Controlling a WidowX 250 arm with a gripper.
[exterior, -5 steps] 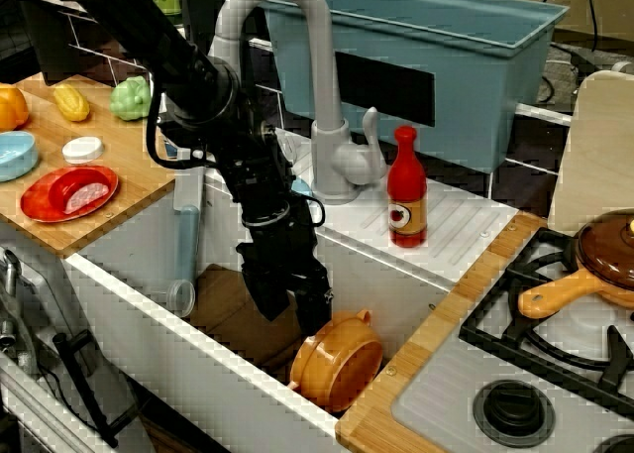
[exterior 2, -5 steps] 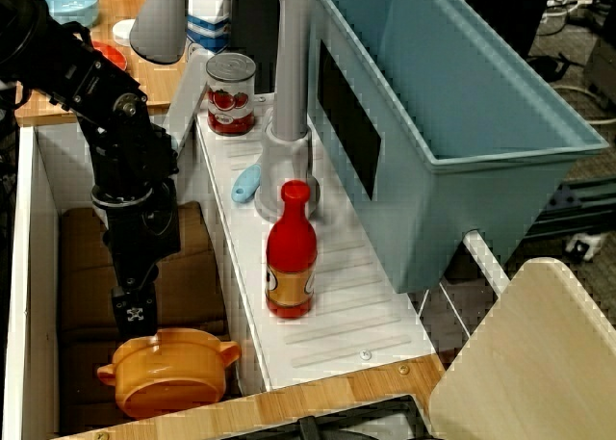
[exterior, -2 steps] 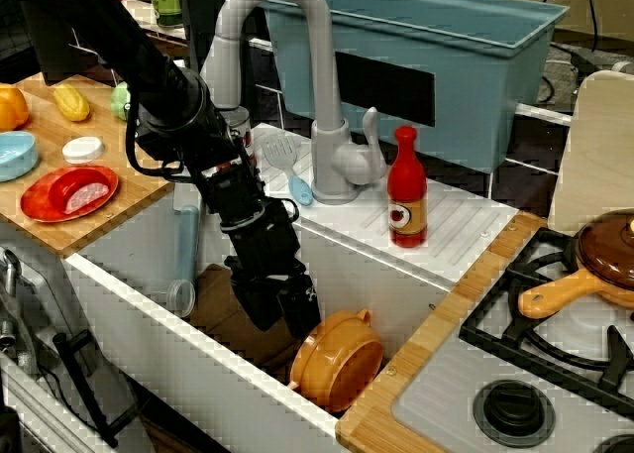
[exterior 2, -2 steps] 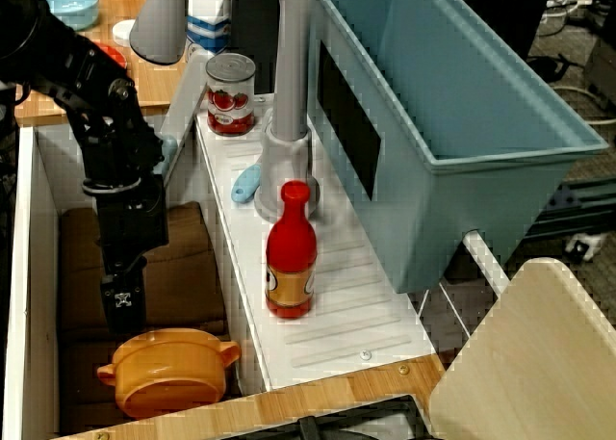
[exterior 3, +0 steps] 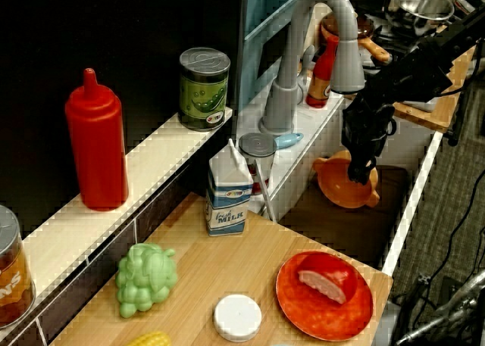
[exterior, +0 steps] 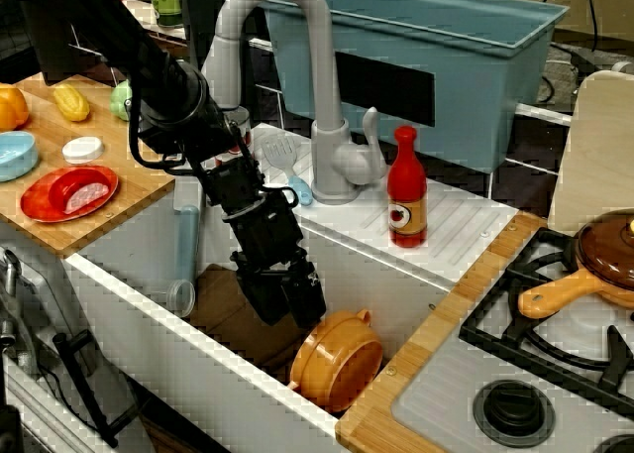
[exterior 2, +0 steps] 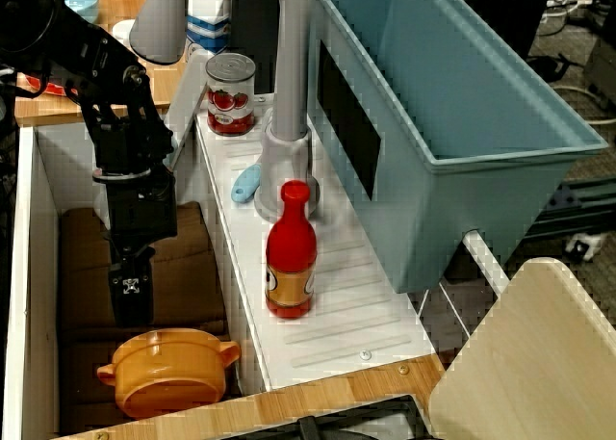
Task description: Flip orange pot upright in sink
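The orange pot (exterior: 337, 359) lies tilted at the right end of the sink (exterior: 178, 329), leaning by the end wall on the brown mat (exterior 2: 188, 267). The view from above shows the pot (exterior 2: 168, 371) with its two loop handles out to the sides. My gripper (exterior: 289, 306) hangs in the basin just left of the pot and slightly above it, not touching it. Its black fingers stand a little apart with nothing between them. From above, the gripper (exterior 2: 130, 305) points down just behind the pot's rim. In the view from the counter end, the gripper (exterior 3: 362, 172) overlaps the pot (exterior 3: 341, 187).
A tall grey faucet (exterior: 297, 37) arches over the sink, with a red bottle (exterior: 406, 190), a can (exterior 2: 231, 93) and a blue spatula (exterior 2: 247, 182) on the ledge behind. A clear glass (exterior: 184, 260) lies at the sink's left. Blue-grey tub (exterior: 426, 56) behind; stove with pan (exterior: 604, 265) right.
The gripper has turned a little but hardly moved from where it was a second ago. The pot has stayed where it was.
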